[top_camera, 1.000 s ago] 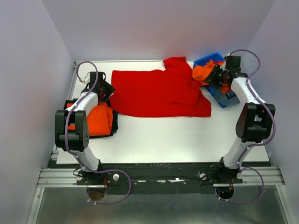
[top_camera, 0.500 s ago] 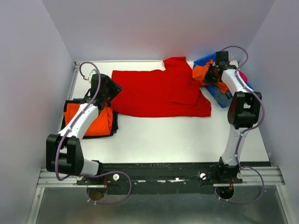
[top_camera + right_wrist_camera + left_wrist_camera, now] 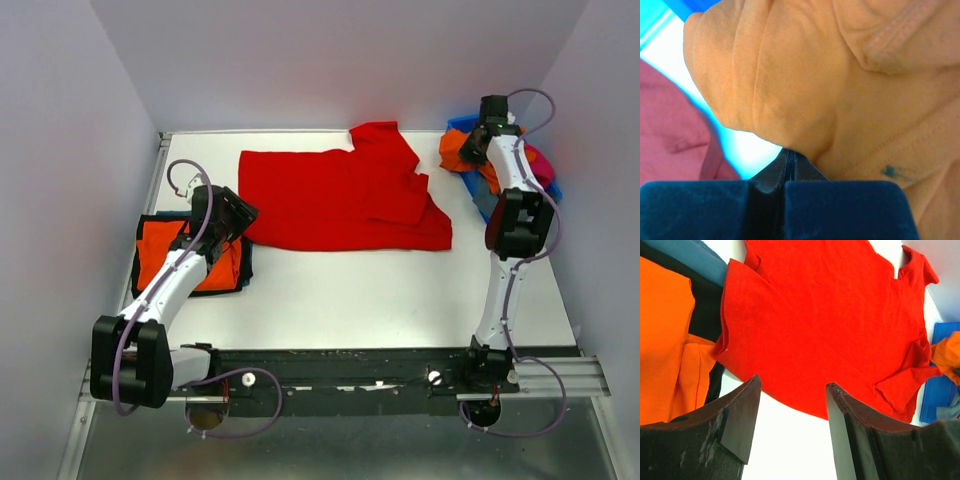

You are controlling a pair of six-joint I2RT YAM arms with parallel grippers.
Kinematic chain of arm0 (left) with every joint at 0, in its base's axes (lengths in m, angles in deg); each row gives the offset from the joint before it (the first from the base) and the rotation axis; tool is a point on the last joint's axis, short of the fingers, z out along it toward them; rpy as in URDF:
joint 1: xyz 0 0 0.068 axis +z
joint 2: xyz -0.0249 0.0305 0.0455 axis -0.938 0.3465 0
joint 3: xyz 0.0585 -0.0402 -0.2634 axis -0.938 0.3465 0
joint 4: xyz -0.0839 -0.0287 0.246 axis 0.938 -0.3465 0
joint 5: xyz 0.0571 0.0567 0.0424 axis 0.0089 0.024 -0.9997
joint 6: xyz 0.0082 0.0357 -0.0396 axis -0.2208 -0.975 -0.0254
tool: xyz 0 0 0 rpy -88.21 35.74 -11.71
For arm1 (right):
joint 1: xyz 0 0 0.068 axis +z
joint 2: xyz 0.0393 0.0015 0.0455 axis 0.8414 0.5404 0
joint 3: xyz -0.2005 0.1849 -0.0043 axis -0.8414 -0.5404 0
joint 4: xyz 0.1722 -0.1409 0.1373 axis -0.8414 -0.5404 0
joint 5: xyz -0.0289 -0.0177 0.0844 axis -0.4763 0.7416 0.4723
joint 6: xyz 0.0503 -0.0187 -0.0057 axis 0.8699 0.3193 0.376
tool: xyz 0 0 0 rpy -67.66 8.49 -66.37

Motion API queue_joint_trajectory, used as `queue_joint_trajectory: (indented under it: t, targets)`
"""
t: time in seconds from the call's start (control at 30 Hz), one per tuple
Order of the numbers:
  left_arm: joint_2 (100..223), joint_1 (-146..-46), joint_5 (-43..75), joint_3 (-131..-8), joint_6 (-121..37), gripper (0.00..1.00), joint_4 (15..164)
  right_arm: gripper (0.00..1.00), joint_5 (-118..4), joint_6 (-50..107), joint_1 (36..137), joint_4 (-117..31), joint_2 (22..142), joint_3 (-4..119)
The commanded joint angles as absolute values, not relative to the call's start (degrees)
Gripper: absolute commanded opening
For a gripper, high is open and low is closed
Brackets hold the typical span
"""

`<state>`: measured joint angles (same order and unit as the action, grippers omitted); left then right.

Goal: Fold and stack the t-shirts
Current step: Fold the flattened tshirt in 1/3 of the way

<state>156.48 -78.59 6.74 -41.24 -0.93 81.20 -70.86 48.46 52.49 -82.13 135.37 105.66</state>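
- Top external view, step in hand: I judge this to be a rightward shift of the blue bin [image 3: 460, 125] at the far right of the table [image 3: 380, 290]. The right gripper [image 3: 478, 145] is at the bin's near-left rim, against the orange t-shirt [image 3: 458, 152].
- Right wrist view, jaws: pressed together with no gap between them. Orange cloth bunches and puckers straight into the tips, so I read this as a pinch on 1 thin fold of that shirt. How deep the bite goes I cannot tell.
- Bin contents: a magenta t-shirt [image 3: 535, 160] lies heaped just beside the orange one, on the far-right side.
- Red t-shirt [image 3: 340, 200]: spread on the far half of the table, between the 2 arms. Its right part is doubled over and 1 sleeve points to the far edge. It is touched by neither gripper.
- Left gripper [image 3: 790, 390]: jaws spread, nothing between them. It hovers over the red shirt's near-left edge, which fills the space beyond the fingers.
- Folded orange t-shirt [image 3: 190, 255]: lies at the left edge on top of darker layers, just beside the left gripper and apart from it.
- Next move, my judgement: let go of the pinched fold and draw back from the bin without dragging the magenta shirt along. The red shirt occupies the laying-out space.
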Motion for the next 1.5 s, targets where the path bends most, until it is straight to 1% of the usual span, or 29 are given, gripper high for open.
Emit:
queue_joint_trajectory:
  t: [0.0, 0.07, 0.2, 0.23, 0.3, 0.33, 0.37, 0.43, 0.47, 0.57, 0.7, 0.87, 1.0, 1.13, 1.2, 1.33, 1.47]
  targets:
    - [155.55, -78.78, 7.34, -40.74, -2.64, 0.66, 82.49, 0.02, -77.23, 48.29, 49.64, -84.87, 134.10, 107.76]
    - [155.20, -78.78, 6.90, -40.74, -2.82, 0.66, 82.40, 0.06, -75.31, 48.11, 49.82, -83.13, 130.77, 104.26]
    - [153.44, -78.87, 6.72, -39.51, -2.47, 0.66, 83.19, 0.22, -68.99, 48.98, 49.99, -73.56, 119.44, 89.60]
    - [152.92, -78.78, 6.37, -39.07, -1.94, 0.72, 83.02, 0.23, -68.19, 49.25, 50.17, -71.36, 115.06, 86.17]
    - [151.78, -78.87, 5.93, -38.02, -1.15, 0.87, 82.84, 0.28, -66.17, 49.42, 50.69, -66.88, 108.81, 79.05]
    - [150.99, -78.78, 5.67, -37.49, -0.80, 0.92, 82.84, 0.30, -65.20, 49.51, 50.96, -65.21, 105.65, 75.62]
    - [150.46, -78.86, 5.75, -37.14, -0.71, 0.95, 82.93, 0.31, -63.54, 49.51, 51.22, -63.97, 102.57, 71.59]
    - [149.49, -78.78, 5.93, -36.61, -0.97, 0.96, 82.59, 0.31, -61.51, 49.69, 51.92, -62.03, 97.29, 65.95]
    - [149.14, -78.78, 5.93, -36.78, -0.97, 0.99, 81.88, 0.31, -60.45, 50.04, 52.19, -61.33, 94.31, 62.79]
    - [148.34, -77.82, 7.42, -36.08, -0.89, 0.99, 81.00, 0.32, -58.34, 51.09, 52.45, -57.99, 86.22, 53.47]
    - [147.55, -72.29, 12.07, -35.03, -0.18, 0.99, 78.72, 0.35, -59.12, 53.02, 52.37, -53.60, 74.00, 39.50]
    - [143.96, -70.52, 13.49, -31.26, -0.89, 0.99, 81.16, 0.36, -58.16, 52.85, 52.45, -50.69, 62.57, 27.45]
    - [140.26, -70.43, 13.75, -25.98, 1.84, 0.99, 87.31, 0.36, -56.41, 53.55, 52.45, -51.12, 56.58, 21.37]
    - [139.29, -70.25, 11.39, -25.00, 2.10, 0.99, 86.46, 0.38, -56.84, 54.87, 52.45, -52.09, 51.31, 15.40]
    - [139.99, -68.06, 10.85, -25.53, 2.98, 0.99, 84.26, 0.38, -57.63, 55.31, 52.45, -52.70, 49.29, 13.20]
    - [141.31, -67.00, 15.59, -25.27, 1.31, 0.99, 87.05, 0.38, -58.86, 57.50, 52.45, -54.46, 45.85, 9.50]
    - [141.49, -67.35, 17.27, -23.78, 2.02, 0.98, 90.40, 0.38, -60.27, 63.03, 52.45, -55.70, 43.65, 5.99]
